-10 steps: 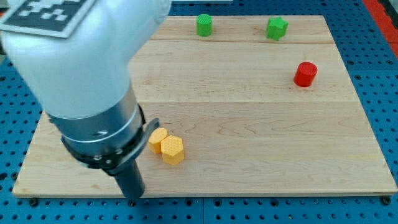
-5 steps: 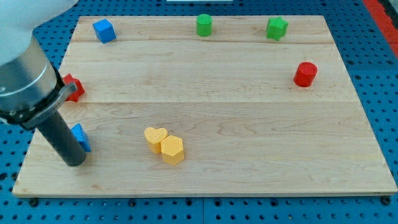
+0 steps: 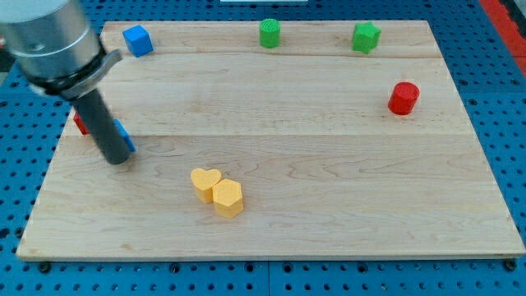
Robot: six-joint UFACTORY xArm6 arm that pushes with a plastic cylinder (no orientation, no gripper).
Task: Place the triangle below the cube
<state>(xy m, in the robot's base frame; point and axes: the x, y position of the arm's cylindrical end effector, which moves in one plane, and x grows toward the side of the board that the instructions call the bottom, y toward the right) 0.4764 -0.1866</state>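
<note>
Eight blocks were counted on the desk (image 3: 345, 205). At the left, a red block (image 3: 80, 123) and the blue triangle (image 3: 124, 136) were mostly hidden behind my tip (image 3: 117, 159), which touched the triangle. No jaws were fitted. The blue cube (image 3: 137, 39) lay far left, well apart from the triangle. Two yellow blocks, a heart (image 3: 205, 182) and a hexagon (image 3: 228, 198), touched near the middle. Two green blocks, a cylinder (image 3: 269, 33) and a star (image 3: 366, 37), stood far, and a red cylinder (image 3: 403, 98) at the right.
</note>
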